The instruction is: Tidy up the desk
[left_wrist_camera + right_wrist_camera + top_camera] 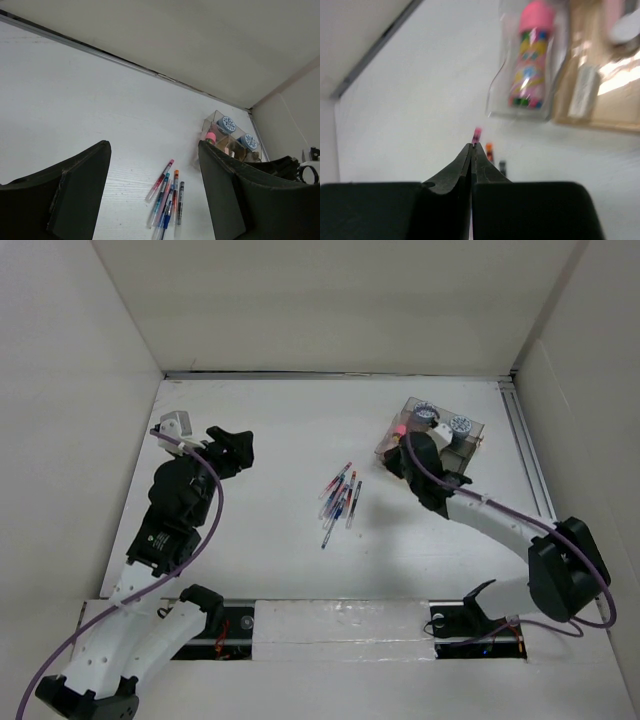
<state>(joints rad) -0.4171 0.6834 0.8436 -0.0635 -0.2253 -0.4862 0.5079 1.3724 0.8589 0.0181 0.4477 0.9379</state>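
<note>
The desk (270, 420) is a flat white tabletop enclosed by white walls. Several coloured pens (340, 502) lie in a loose bunch at its middle; they also show in the left wrist view (167, 197). A small clear compartment box (436, 433) stands at the back right and holds a pink tube (530, 75) and two blue round items (226, 124). My left gripper (243, 452) is open and empty, well left of the pens, jaws wide apart (154, 150). My right gripper (392, 465) is shut and empty (472, 146), just beside the box, pointing toward the pens.
A metal rail (527, 455) runs along the desk's right edge. White walls close the back and both sides. A white strip with dark slots (340, 620) lies along the near edge by the arm bases.
</note>
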